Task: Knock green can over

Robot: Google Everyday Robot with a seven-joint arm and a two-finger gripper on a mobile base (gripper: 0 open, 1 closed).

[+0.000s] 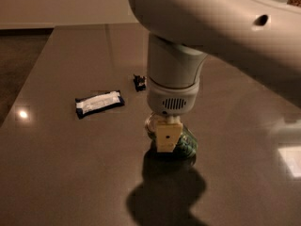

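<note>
The green can [188, 144] sits on the dark table [66, 173] near the middle, mostly hidden behind my gripper. Its dark green patterned body shows to the right of the gripper and a bit of its silver top [150, 122] shows to the left, so it looks tilted or lying with the top toward the left. My gripper [168, 138] hangs straight down from the big white arm [171, 79], right over and against the can, low to the table.
A flat snack-bar wrapper [99, 103], white with dark ends, lies left of the can. A small dark object [139, 82] lies behind it. The table's left edge [28, 79] borders the floor. The arm's shadow [164, 192] falls in front of the can.
</note>
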